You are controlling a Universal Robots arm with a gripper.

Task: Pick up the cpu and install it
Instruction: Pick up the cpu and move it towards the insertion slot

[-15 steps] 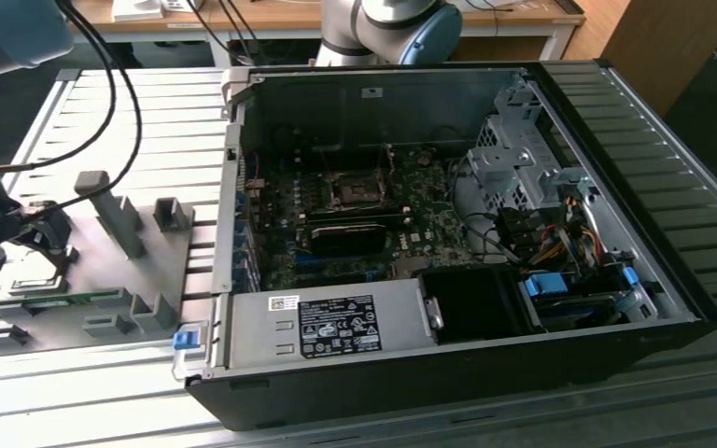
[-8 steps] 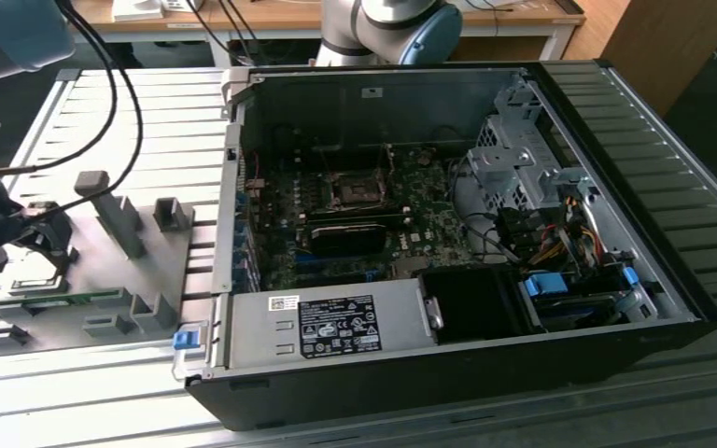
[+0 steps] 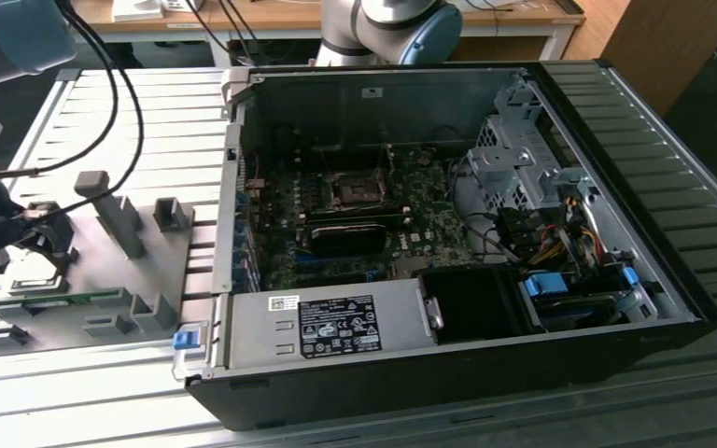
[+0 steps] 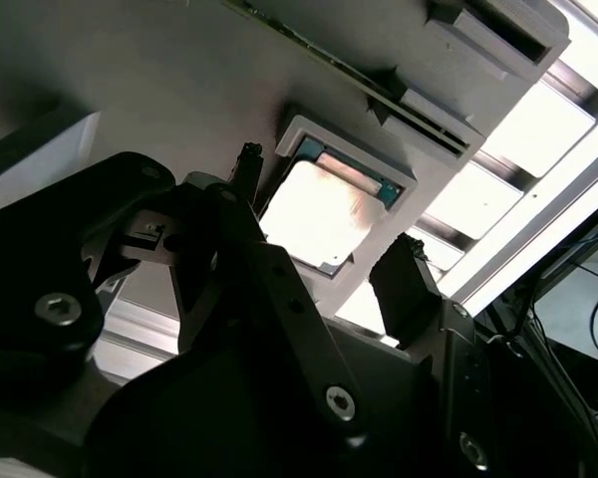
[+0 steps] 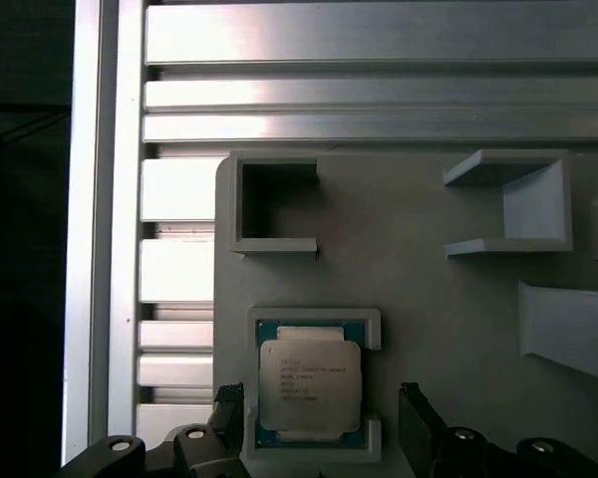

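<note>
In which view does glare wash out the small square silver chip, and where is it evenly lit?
Second wrist view: glare bleaches the small square silver-topped cpu almost white, the open black gripper dark on either side of it; first wrist view: its top is evenly lit; exterior view: the black computer case is shaded inside.

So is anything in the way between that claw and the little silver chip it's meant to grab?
Nothing visible. In both wrist views the gripper hangs open right over the cpu, one finger on each side. The chip lies flat in its shallow grey holder, whose low rim borders it without covering it.
</note>
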